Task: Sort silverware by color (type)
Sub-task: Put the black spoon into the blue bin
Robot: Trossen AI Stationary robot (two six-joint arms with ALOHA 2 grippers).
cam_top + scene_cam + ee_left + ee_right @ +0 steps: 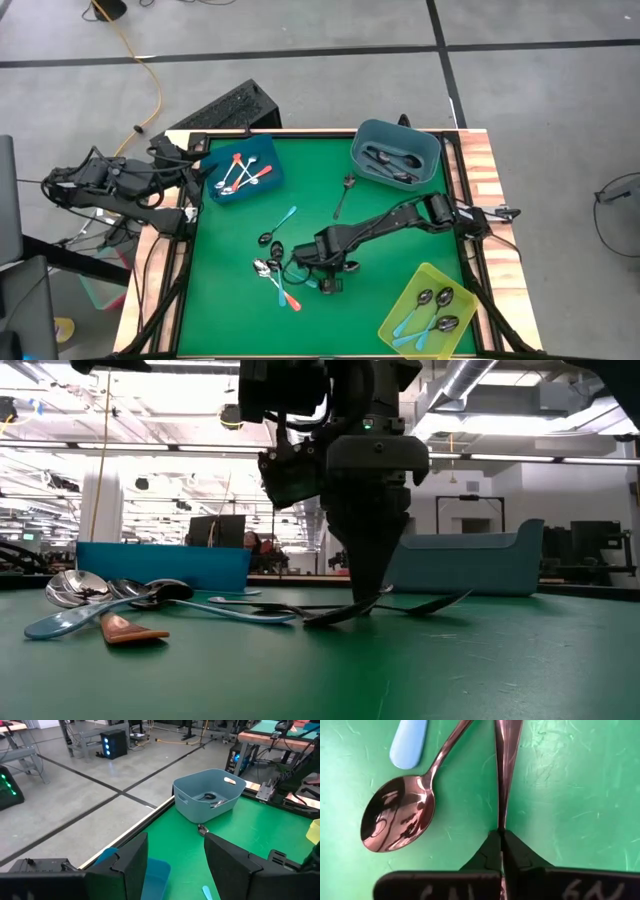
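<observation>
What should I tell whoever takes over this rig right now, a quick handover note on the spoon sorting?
Right end effector: shut on a dark spoon handle at mid-table, down on the green mat.
Left end effector: open, parked at the table's left edge beside the blue bin.
Done: orange-red-handled spoons in the blue bin, dark spoons in the grey bin, light-blue-handled spoons in the yellow bin.
Left: the cluster of loose spoons near the right end effector, and one dark spoon lying by the grey bin.
</observation>
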